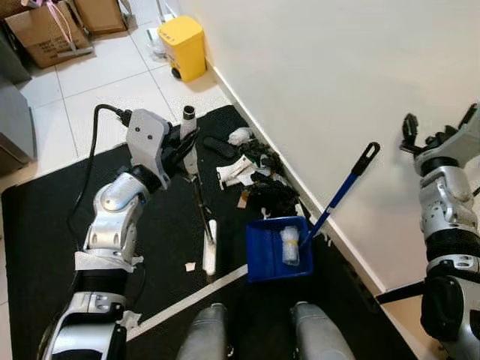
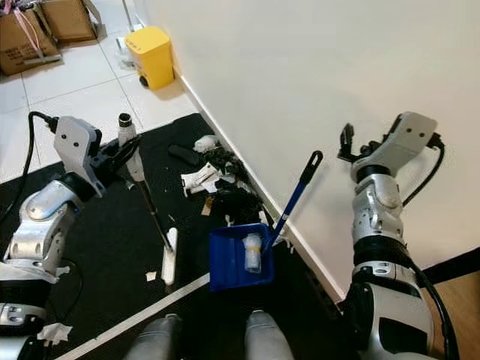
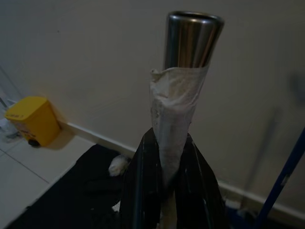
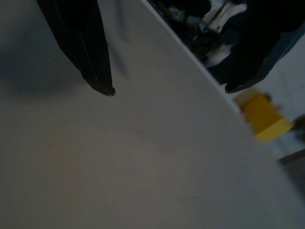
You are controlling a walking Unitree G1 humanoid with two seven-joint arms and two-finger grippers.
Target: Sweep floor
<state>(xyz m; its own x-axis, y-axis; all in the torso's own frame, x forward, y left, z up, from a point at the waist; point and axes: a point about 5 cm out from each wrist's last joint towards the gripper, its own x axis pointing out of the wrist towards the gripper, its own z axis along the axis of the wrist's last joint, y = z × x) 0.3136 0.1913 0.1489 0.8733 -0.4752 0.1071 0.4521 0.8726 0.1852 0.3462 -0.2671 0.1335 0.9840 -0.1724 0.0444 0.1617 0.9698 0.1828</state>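
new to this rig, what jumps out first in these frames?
The left tool is shut on a broom whose head rests on the black mat. A blue dustpan holding a small bottle sits by the wall, below a litter pile. The right tool hangs open near the wall.

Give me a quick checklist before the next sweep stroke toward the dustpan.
1. Left claw shut on the broom handle: ok.
2. Broom head on the black mat: ok.
3. Blue dustpan flat on the mat, handle leaning on the wall: ok.
4. Debris pile against the wall, not yet swept in: not ok.
5. Right claw open, raised by the wall, apart from the dustpan handle: ok.
6. Bottle inside the dustpan: ok.
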